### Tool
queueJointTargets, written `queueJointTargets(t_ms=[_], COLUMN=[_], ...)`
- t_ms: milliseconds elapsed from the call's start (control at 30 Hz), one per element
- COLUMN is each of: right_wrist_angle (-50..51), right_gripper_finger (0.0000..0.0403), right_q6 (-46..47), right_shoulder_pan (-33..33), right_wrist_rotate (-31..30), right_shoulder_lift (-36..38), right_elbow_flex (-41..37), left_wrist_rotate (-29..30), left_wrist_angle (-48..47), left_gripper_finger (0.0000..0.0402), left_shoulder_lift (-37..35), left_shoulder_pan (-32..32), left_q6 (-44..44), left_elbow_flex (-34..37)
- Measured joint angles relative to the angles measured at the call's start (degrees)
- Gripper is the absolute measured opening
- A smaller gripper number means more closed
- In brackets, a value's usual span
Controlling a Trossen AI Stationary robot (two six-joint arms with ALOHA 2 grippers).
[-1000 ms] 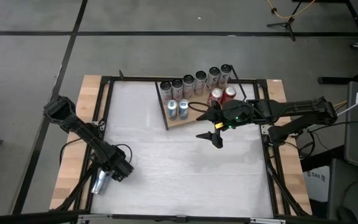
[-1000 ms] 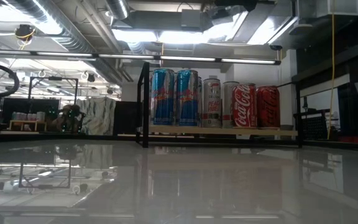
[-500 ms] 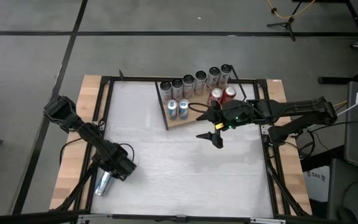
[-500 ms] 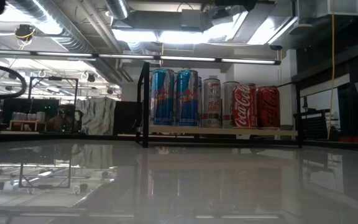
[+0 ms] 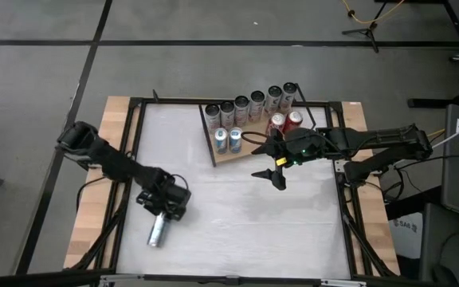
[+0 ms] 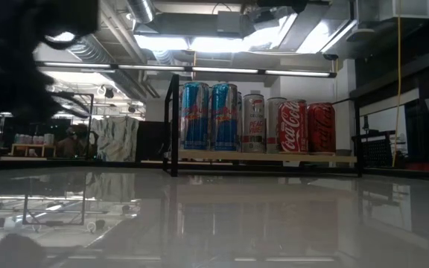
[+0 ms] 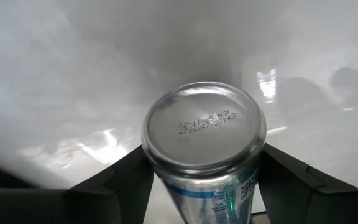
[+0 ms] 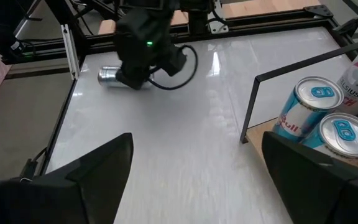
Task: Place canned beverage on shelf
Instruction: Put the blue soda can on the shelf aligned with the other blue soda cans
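Note:
My left gripper [image 5: 164,214] is over the table's near left part, shut on a silver can [image 5: 157,232]. The can's flat stamped end [image 7: 204,129] faces the wrist. It also shows in the right wrist view [image 8: 110,76]. The shelf [image 5: 249,153] is a wooden board with a black wire frame at the far middle, also in the low view [image 6: 267,156]. It carries two blue cans [image 5: 228,140], two red cans [image 5: 285,122] and a row of silver cans [image 5: 249,104]. My right gripper [image 5: 270,177] hangs open and empty just in front of the shelf. My left gripper pinches the can's side wall [image 7: 166,186] between its two fingers [image 7: 114,183], one on each side. The fingers lie along the can and come from the table's far side, pointing toward the near edge. The can sticks out past the fingertips. Whether it touches the table, I cannot tell.
The white tabletop [image 5: 237,223] has a black metal frame around it [image 5: 134,104]. The shelf's upright wire [image 8: 253,106] stands close to my right gripper. The room behind shows in the low view.
My left gripper has swung from the table's left edge toward the right, carrying the silver can in over the white tabletop. The can has kept pointing toward the near edge. The left arm now shows as a dark blur at the low view's left.

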State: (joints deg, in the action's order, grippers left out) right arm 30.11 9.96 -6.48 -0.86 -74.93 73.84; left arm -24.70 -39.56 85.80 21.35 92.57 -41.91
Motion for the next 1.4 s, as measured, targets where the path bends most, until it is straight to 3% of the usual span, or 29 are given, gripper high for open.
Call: queueJointTargets(t_ms=[333,600,933,1200,1400], right_wrist_angle=[0.0,0.0,0.0,0.0,0.0], right_gripper_finger=[0.0347,0.0347,0.0347,0.0347,0.0347], right_q6=[0.0,0.0,0.0,0.0,-0.3], right_shoulder_pan=[0.0,0.0,0.0,0.0,0.0], right_wrist_rotate=[0.0,0.0,0.0,0.0,0.0], right_shoulder_lift=[0.0,0.0,0.0,0.0,0.0], right_elbow_flex=[0.0,0.0,0.0,0.0,0.0], left_wrist_rotate=[1.4,3.8,4.4,5.9,7.2], left_wrist_angle=[7.3,7.4,7.4,6.5,6.8], left_gripper_finger=[0.0231,0.0232,0.0236,0.0296,0.0320], left_shoulder_lift=[0.1,0.1,0.1,0.1,0.1], left_shoulder_pan=[-11.9,-18.3,-21.1,-21.1,-21.1], left_q6=[-7.1,-9.8,-12.3,-12.1,-11.2], left_elbow_flex=[0.1,0.1,0.1,0.1,0.1])
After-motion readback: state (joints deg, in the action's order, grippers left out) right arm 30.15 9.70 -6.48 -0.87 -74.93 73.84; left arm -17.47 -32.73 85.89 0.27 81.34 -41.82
